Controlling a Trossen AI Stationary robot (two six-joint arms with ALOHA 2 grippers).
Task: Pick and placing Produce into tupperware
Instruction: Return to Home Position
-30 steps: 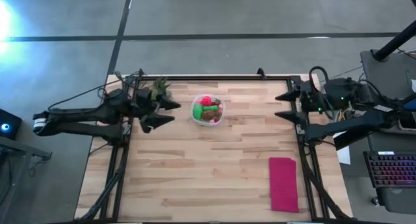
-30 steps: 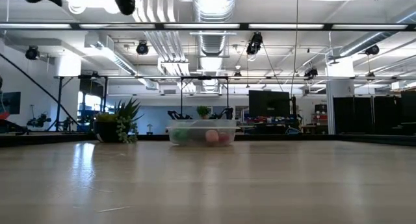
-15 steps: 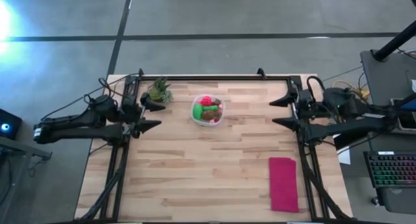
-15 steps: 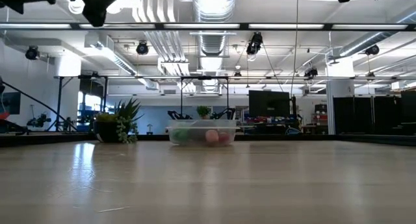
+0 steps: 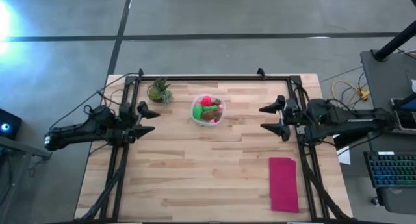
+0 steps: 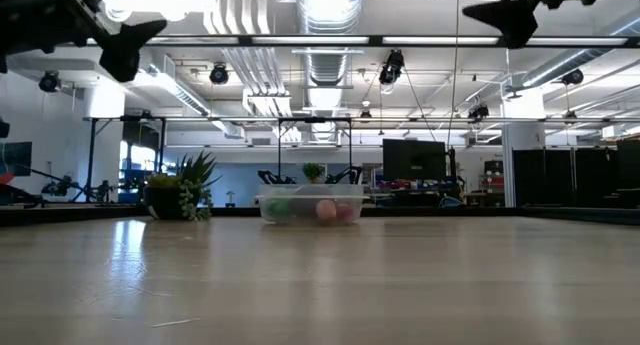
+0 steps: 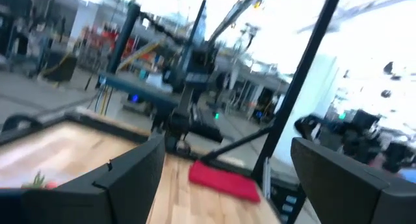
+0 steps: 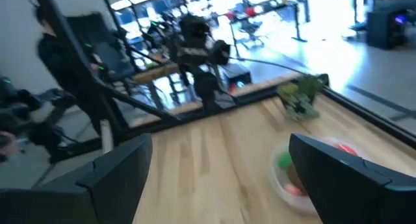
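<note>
The clear tupperware (image 5: 208, 110) stands on its base at the far middle of the table, also in the low view as the tupperware (image 6: 311, 204). Red, green and brown produce (image 5: 208, 108) lies inside it. My left gripper (image 5: 147, 121) hangs open over the table's left edge, well left of the tupperware. My right gripper (image 5: 272, 118) hangs open near the right edge, level with the container. Both are raised high in the low view, the left gripper (image 6: 125, 45) and the right gripper (image 6: 505, 20). The right wrist view shows the tupperware (image 8: 296, 175) beside one finger.
A small potted plant (image 5: 158, 91) stands at the far left corner. A magenta cloth (image 5: 283, 184) lies flat near the right near corner. A black frame (image 5: 214, 77) runs along the table's far edge and sides. Bare wood fills the middle and near part.
The left arm has drawn back from the plant toward the table's left edge and a little nearer. The right arm has swung in from the right edge toward the table's middle. Both have come lower. The tupperware and produce have stayed put.
</note>
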